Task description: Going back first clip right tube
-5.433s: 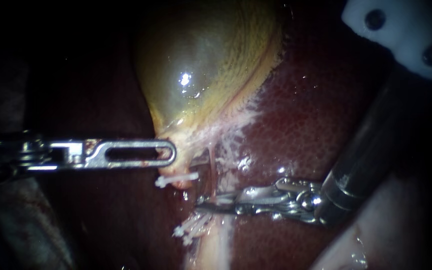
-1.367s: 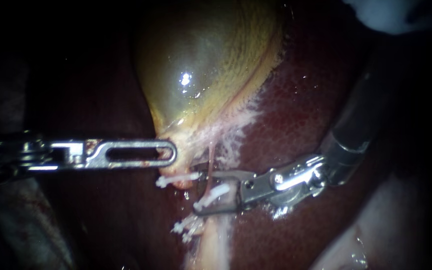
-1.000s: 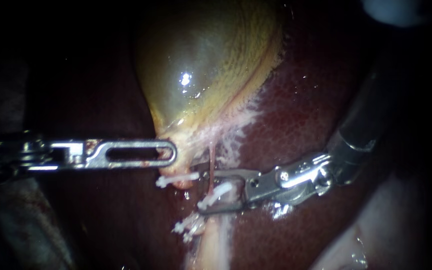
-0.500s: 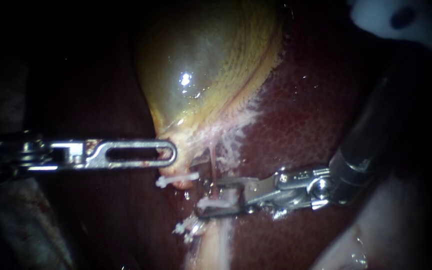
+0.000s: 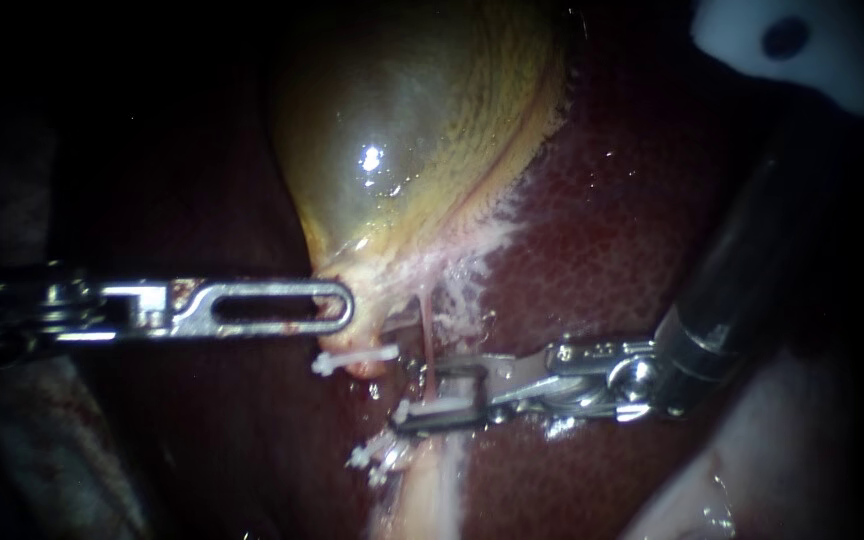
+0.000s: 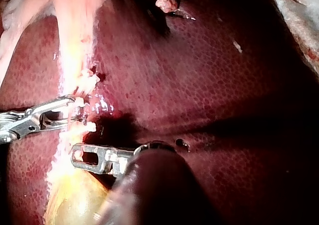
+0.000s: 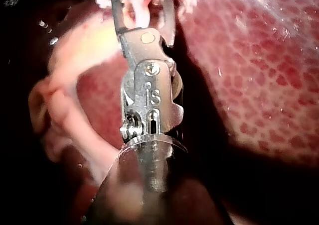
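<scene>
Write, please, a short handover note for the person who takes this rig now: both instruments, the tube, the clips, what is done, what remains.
Left instrument: tip at the gallbladder neck.
Right instrument: jaws open, astride the thin red tube; a white clip lies between them, along the lower jaw.
Elsewhere: a second clip below the left tip, a clip cluster lower down.
Done: clip is at the tube.
Left: I cannot see if it is latched; check it, then probably draw the right instrument back.
</scene>
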You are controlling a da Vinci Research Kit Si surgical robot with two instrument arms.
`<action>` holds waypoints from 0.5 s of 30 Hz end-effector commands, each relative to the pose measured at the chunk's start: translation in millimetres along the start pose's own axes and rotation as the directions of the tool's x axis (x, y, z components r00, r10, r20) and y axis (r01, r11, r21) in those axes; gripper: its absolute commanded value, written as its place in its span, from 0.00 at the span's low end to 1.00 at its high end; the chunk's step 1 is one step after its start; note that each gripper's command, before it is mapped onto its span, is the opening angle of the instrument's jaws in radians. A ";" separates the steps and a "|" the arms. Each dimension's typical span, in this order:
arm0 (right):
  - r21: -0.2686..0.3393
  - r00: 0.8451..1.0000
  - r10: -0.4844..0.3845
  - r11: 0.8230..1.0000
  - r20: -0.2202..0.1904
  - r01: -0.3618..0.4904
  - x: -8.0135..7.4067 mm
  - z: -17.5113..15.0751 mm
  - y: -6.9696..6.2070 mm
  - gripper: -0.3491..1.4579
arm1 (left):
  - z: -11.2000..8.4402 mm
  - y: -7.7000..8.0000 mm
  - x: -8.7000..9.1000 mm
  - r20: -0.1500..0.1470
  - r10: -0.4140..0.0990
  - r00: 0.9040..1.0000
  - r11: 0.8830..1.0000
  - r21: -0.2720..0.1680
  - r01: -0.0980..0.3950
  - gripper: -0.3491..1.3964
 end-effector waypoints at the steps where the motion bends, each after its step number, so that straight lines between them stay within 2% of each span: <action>1: 0.002 1.000 0.001 1.000 0.001 -0.001 0.2 -0.3 -0.1 0.47 | 0.0 0.0 0.0 0.000 0.000 1.000 1.000 0.000 0.000 0.00; 6: 0.001 0.998 -0.065 0.998 0.000 0.065 1.3 -2.0 -0.6 0.47 | 0.0 0.0 0.0 0.000 0.000 1.000 1.000 0.000 0.000 0.00; 15: -0.025 0.990 -0.139 0.990 -0.027 0.139 1.8 -6.0 -0.8 0.47 | 0.0 0.0 0.0 0.000 0.000 1.000 1.000 0.000 0.000 0.00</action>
